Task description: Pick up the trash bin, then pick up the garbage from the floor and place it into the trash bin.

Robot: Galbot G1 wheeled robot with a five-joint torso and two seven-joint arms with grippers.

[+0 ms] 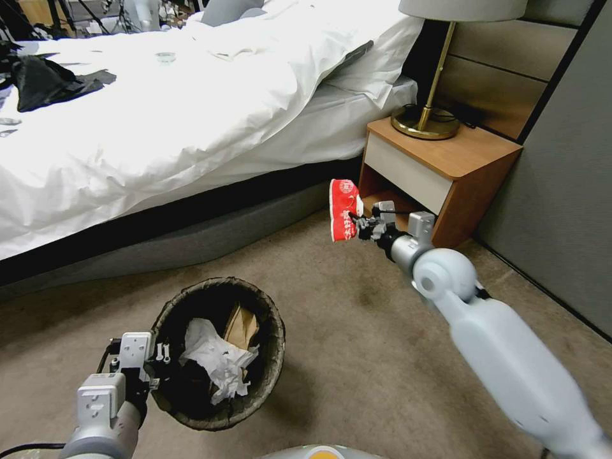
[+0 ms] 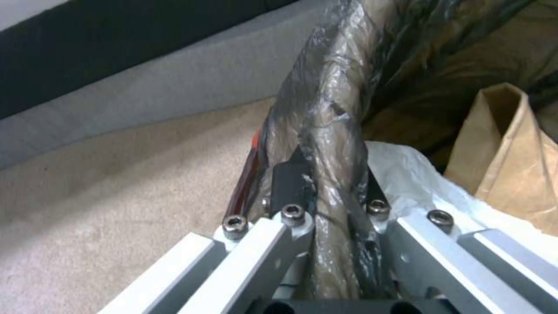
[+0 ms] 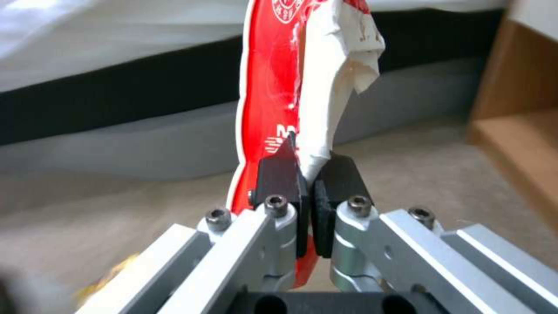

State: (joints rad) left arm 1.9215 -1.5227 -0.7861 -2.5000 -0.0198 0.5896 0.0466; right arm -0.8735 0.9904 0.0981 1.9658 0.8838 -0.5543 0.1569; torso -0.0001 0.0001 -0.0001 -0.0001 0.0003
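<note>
While the trash bin [image 1: 220, 354] is held off the carpet by its lined rim, clamped in the left gripper [image 1: 155, 364], tissue and brown paper are already inside. A red packet [image 1: 344, 210] is pinched in the right gripper [image 1: 358, 224], well apart from the bin, beside the nightstand [image 1: 446, 169] and the bed [image 1: 159, 127]; its drop remains.

The left pincer [image 1: 159, 357] sits low at the robot's left, arm bent close to the body, fingers [image 2: 290, 183] clamped together. The right arm reaches forward, nearly straight, its pincer [image 1: 357, 223] held up high with pads [image 3: 282, 174] pressed shut.
</note>
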